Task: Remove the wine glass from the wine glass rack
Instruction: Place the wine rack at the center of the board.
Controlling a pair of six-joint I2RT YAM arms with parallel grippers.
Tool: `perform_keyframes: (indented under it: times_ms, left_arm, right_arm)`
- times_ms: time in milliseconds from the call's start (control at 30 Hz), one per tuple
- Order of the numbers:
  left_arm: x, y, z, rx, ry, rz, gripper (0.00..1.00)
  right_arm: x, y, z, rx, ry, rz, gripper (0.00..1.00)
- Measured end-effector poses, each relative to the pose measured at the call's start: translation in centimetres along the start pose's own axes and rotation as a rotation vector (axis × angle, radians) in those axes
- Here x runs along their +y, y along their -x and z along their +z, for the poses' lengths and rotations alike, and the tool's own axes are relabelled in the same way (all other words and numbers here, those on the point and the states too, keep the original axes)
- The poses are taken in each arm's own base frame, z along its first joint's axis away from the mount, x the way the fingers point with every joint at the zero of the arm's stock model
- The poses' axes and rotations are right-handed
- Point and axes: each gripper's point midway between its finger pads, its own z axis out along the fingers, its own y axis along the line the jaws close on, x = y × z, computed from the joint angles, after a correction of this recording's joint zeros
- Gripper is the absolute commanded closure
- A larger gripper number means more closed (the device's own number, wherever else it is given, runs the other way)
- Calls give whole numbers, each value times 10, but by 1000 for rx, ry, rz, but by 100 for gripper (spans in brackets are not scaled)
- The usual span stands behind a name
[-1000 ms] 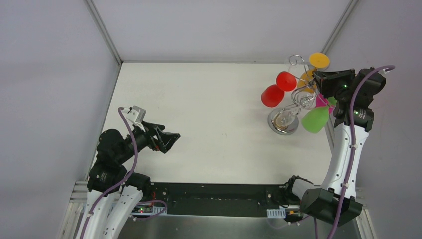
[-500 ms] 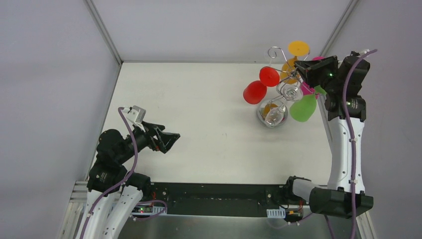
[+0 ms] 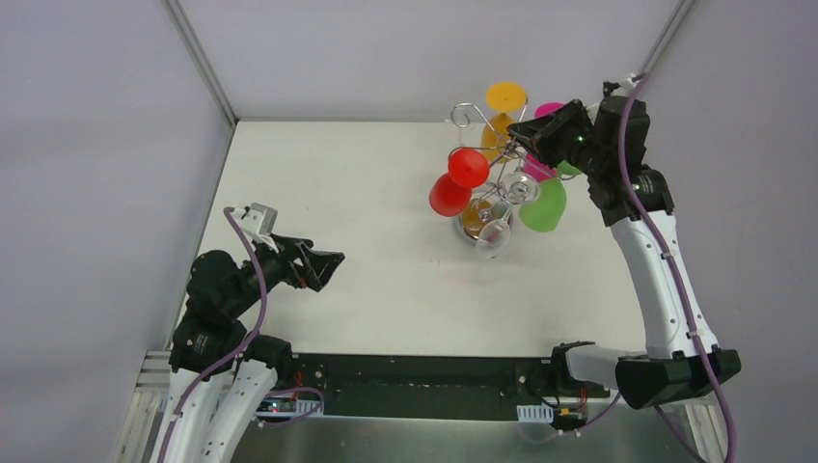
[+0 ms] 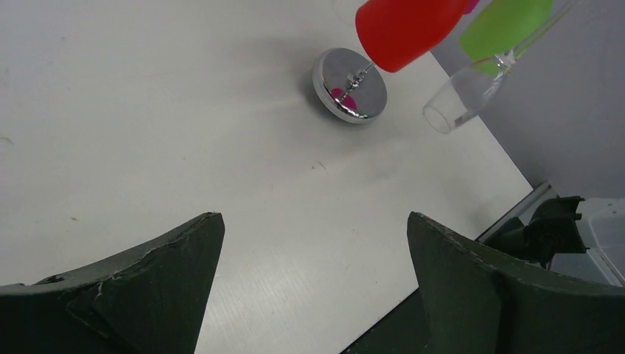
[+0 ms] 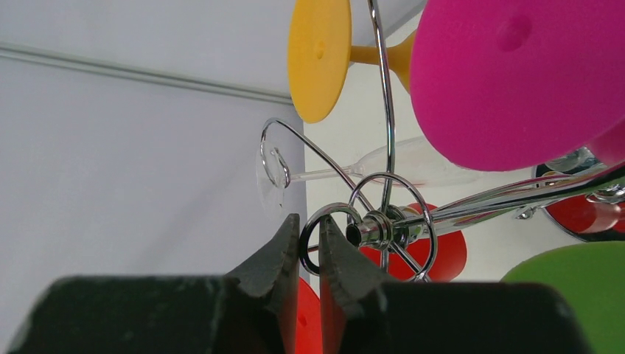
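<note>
Right wrist view: the right gripper (image 5: 308,225) has its fingers nipped together on a wire loop at the top of the wine glass rack (image 5: 383,221), with a pink wine glass (image 5: 516,74) hanging just beside them. The rack stands toward the far right of the table (image 3: 338,174). The left gripper (image 4: 313,228), fingers spread wide around nothing, is well apart from it.

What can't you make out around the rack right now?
- Top external: what the right gripper pinches, too small amid the wine glass rack wires.
- Right wrist: most of the clear glass bowl, behind the pink glass.
- Left wrist: the rack's curled arms, past the top edge.
</note>
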Motion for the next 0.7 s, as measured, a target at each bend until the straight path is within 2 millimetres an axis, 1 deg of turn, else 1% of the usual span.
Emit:
perform_keyframes:
  times_ms: [167, 333, 600, 700]
  left_arm:
    - [12, 6, -3, -39, 76, 4, 0]
    - [27, 9, -9, -75, 166, 6, 0]
    - [44, 16, -21, -135, 278, 9, 0]
    - [49, 19, -24, -156, 312, 11, 1]
  right_arm:
    - [7, -31, 13, 85, -4, -37, 100]
    - [21, -61, 21, 162, 13, -87, 100]
    - [48, -99, 25, 238, 69, -165, 100]
    - [52, -110, 27, 260, 77, -184, 100]
